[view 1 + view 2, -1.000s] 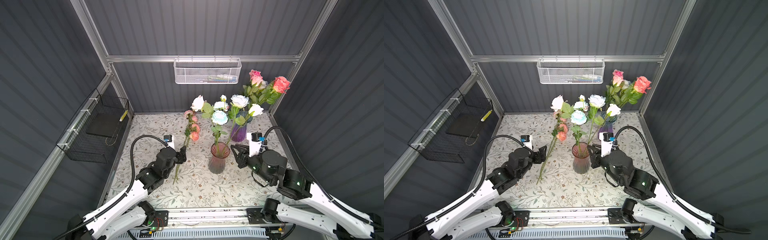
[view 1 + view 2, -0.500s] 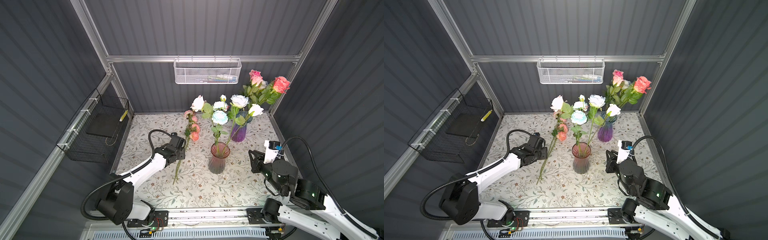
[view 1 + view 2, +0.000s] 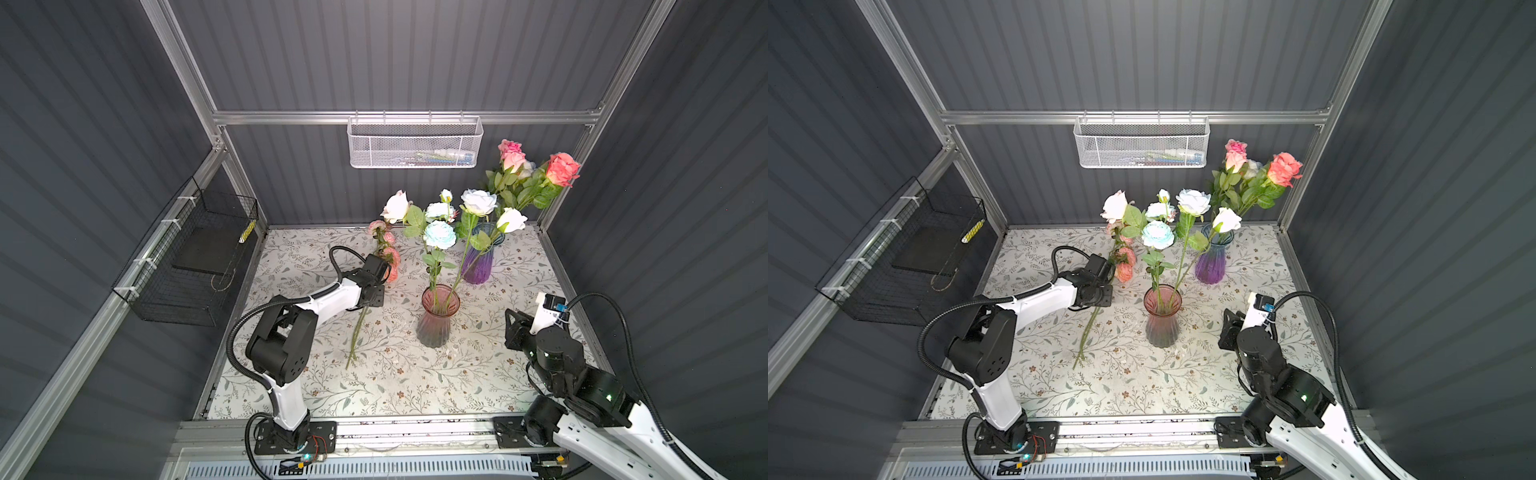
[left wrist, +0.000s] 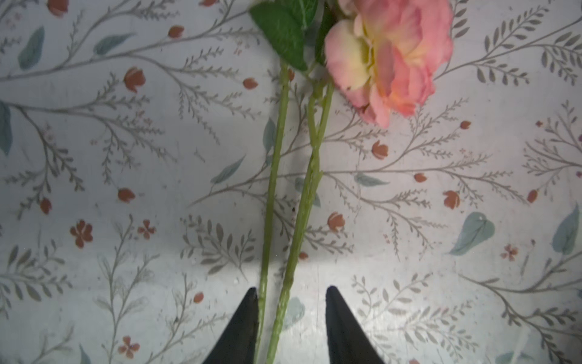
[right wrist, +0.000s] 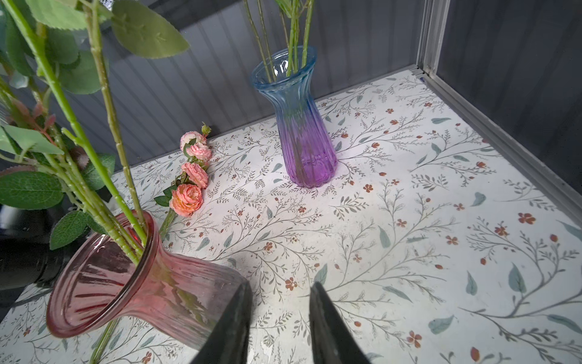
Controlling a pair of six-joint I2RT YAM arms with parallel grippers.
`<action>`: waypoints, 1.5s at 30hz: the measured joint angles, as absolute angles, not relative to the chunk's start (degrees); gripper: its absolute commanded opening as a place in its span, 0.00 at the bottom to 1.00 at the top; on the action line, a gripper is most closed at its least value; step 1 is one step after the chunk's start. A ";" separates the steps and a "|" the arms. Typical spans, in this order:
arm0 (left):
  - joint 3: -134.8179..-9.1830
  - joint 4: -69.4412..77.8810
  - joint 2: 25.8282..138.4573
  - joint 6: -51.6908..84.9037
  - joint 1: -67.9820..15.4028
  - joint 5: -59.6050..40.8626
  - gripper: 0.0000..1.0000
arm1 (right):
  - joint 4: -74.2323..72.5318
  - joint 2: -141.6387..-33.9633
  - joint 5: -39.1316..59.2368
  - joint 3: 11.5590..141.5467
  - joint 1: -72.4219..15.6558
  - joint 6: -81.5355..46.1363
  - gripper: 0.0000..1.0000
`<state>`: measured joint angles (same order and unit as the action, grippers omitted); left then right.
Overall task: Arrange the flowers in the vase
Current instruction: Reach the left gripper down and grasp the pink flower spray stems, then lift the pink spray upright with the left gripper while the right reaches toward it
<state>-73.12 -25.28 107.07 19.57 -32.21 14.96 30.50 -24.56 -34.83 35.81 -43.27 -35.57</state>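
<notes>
Front vase (image 3: 437,322) is standing around the middle of the surface (image 3: 415,382), with the front bunch (image 3: 439,235) sitting in it. Rear vase (image 3: 478,266) is standing behind it and slightly right, near the back wall. The rear bunch (image 3: 562,168) in it is leaning toward the back right corner. Two loose stems (image 3: 360,328) are lying on the surface left of the front vase, heads pointing at the back wall. Left end effector (image 4: 291,293) is hanging over them, with both stems running between its jaws. Right end effector (image 5: 280,290) is sitting right of the front vase, near it but apart. Back basket (image 3: 415,143) is hanging on the back wall and side basket (image 3: 187,266) on the left wall.
</notes>
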 measured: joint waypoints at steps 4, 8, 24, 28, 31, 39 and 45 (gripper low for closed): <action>-76.86 -26.79 112.12 18.33 -32.21 16.03 0.33 | 29.82 -24.51 -33.65 34.65 -42.37 -35.62 0.34; -77.21 -27.99 114.59 17.69 -32.21 16.32 0.18 | 29.12 -24.47 -32.53 33.71 -41.39 -35.59 0.34; -75.59 -29.45 100.75 17.67 -32.21 13.19 0.00 | 27.55 -24.10 -30.26 33.54 -40.36 -35.57 0.35; -72.29 -28.60 92.07 18.46 -32.21 12.95 0.00 | 27.49 -24.67 -29.54 33.89 -40.34 -35.42 0.34; -67.33 -26.92 85.23 19.11 -32.21 13.06 0.00 | 27.46 -25.17 -28.67 35.09 -40.32 -34.92 0.34; -49.63 -20.75 61.25 20.80 -32.21 14.94 0.00 | 26.00 -25.80 -24.34 39.62 -40.32 -31.92 0.36; -46.22 -14.39 49.80 20.73 -32.21 12.25 0.00 | 24.14 -29.19 -21.28 41.82 -40.29 -30.17 0.36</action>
<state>-46.22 -14.39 49.80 20.73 -32.21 12.25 24.14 -29.19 -21.28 41.82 -40.29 -30.17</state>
